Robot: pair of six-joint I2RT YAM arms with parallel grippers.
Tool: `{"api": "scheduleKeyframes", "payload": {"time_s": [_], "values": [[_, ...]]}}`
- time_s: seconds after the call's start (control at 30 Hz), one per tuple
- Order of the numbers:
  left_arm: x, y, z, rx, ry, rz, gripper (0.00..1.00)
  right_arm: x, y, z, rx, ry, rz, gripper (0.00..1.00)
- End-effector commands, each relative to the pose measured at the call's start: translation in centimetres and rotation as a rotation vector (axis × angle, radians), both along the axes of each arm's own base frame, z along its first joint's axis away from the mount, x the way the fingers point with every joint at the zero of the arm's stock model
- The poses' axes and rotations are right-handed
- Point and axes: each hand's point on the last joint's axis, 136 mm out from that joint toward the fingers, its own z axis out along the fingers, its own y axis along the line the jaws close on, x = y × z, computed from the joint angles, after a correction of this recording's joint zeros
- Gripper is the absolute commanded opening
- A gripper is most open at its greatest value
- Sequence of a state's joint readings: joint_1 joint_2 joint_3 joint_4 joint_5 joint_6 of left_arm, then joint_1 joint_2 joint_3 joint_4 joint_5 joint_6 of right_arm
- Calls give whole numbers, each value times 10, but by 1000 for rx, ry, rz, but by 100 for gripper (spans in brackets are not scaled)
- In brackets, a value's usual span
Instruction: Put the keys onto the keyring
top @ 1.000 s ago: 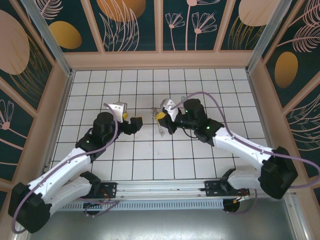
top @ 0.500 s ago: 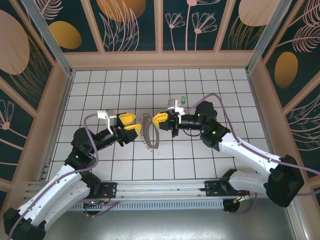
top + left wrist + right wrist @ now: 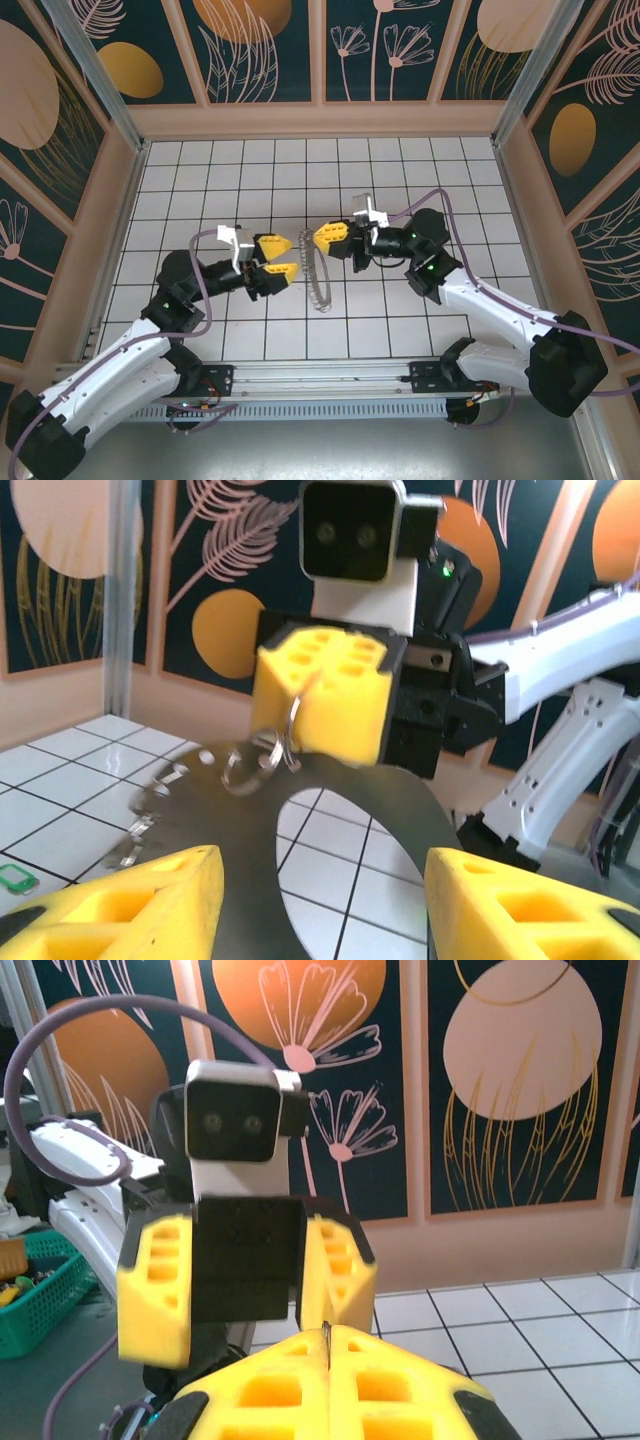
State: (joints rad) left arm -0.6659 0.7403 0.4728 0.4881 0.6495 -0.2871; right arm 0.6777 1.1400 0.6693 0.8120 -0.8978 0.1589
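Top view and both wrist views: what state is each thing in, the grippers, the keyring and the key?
right gripper: shut on the rim of the keyring
left gripper: open, facing the keyring
keyring: hanging from the right gripper
green key: lying on the floor, not on the keyring

Right pincer (image 3: 327, 1360) at bottom edge: yellow fingers pressed together, keyring (image 3: 327, 1332) pinched in the seam, seen edge-on as a thin dark sliver. Facing it, left pincer (image 3: 250, 1280), fingers spread wide either side of a black body, white camera block (image 3: 235, 1125) above. Purple cable (image 3: 140, 1002) arcs upper left. Green basket (image 3: 38, 1282) far left. Tiled desk (image 3: 540, 1345) right.
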Motion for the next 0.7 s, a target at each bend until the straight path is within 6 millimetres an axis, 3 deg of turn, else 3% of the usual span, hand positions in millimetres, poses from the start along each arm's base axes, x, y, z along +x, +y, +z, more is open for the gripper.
{"api": "scheduleKeyframes", "payload": {"time_s": [0.0, 0.3, 0.67], "values": [[-5, -10, 8, 41, -123, -25, 56, -6, -7, 12, 67, -45, 37, 0], [-4, -27, 7, 72, -219, -30, 54, -17, -13, -3, 72, -100, 105, 0], [0, -31, 8, 73, -234, -28, 37, -22, -11, -16, 73, -106, 162, 0]]}}
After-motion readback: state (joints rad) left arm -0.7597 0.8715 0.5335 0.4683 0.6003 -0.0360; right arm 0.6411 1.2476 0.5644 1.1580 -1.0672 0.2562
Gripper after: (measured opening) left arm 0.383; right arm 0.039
